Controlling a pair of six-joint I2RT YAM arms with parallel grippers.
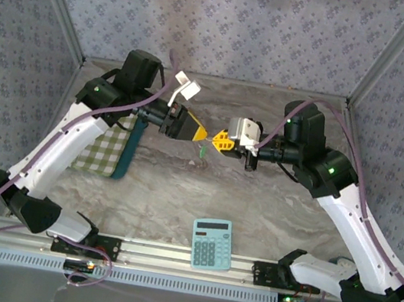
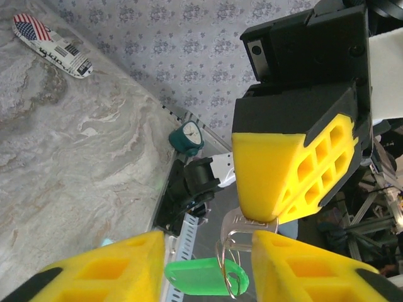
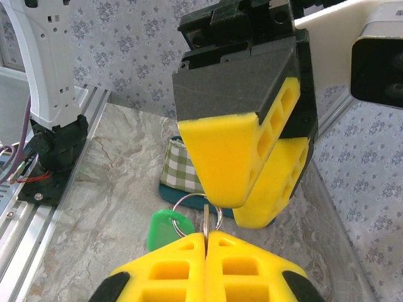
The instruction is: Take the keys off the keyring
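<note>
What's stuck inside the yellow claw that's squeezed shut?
A silver key: the right gripper is shut on it. Its keyring and green tag hang outside, in plain sight. The pinched part of the key is covered, so its shape cannot be seen.

White left arm and right arm, black joints, purple cables, black left pincer and right pincer, yellow cut-out fingers
</note>
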